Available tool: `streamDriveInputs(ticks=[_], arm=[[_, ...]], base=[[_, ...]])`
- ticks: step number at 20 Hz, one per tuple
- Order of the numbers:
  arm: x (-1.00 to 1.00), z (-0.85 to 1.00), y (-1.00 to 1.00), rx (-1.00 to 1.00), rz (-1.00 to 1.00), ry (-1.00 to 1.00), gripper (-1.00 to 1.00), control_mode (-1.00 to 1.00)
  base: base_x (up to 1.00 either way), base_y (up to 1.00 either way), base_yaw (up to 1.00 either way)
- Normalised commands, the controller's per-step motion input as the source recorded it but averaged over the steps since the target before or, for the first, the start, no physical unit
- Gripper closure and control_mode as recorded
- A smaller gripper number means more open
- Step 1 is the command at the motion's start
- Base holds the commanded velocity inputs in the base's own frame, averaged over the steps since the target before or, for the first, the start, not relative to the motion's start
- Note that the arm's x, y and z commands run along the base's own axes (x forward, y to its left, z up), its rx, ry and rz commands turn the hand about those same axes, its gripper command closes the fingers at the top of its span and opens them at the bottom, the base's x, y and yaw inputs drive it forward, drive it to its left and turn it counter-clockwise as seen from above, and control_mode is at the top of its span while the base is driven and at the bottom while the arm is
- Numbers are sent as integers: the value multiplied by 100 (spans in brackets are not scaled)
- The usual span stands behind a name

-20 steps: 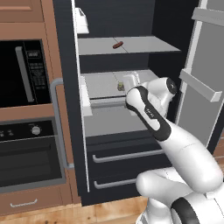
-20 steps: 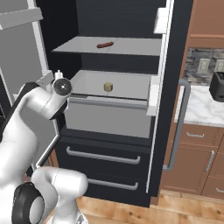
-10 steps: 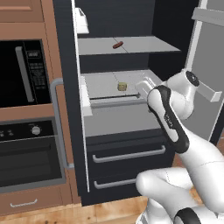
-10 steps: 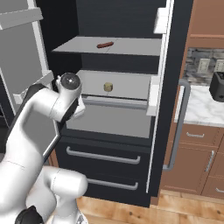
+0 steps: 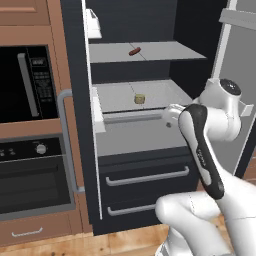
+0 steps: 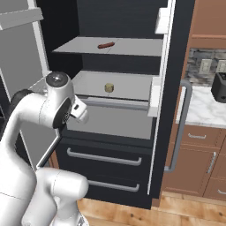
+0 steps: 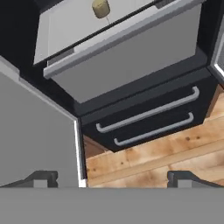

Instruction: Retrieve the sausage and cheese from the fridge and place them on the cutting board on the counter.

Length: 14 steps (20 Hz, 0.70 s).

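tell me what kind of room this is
Most likely a home kitchen: an open fridge with a sausage and cheese on its shelves, a wall oven in wood cabinets, and a toaster on a marble countertop.

Fridge stands open, dark body, grey shelves inside. Sausage lies on the upper shelf, toward its left half. Cheese sits on the middle shelf, below the sausage and well apart from it. Two drawers with grey bar handles at the bottom. White arm rises at near left, its hand in front of the middle shelf's left edge; fingers too small to read. Right of the fridge: brown cabinets, a marble countertop, a dark toaster.
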Motion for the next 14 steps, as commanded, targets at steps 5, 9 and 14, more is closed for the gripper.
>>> streamDriveInputs(ticks=[5,9,14], arm=[[-47,-5,-3,-34,13,-11,-100,-100],[-25,-2,-14,-15,17,-1,-100,-100],[-2,-6,-1,-6,14,0,-100,-100]], base=[[0,0,0],[0,0,0],[0,0,0]])
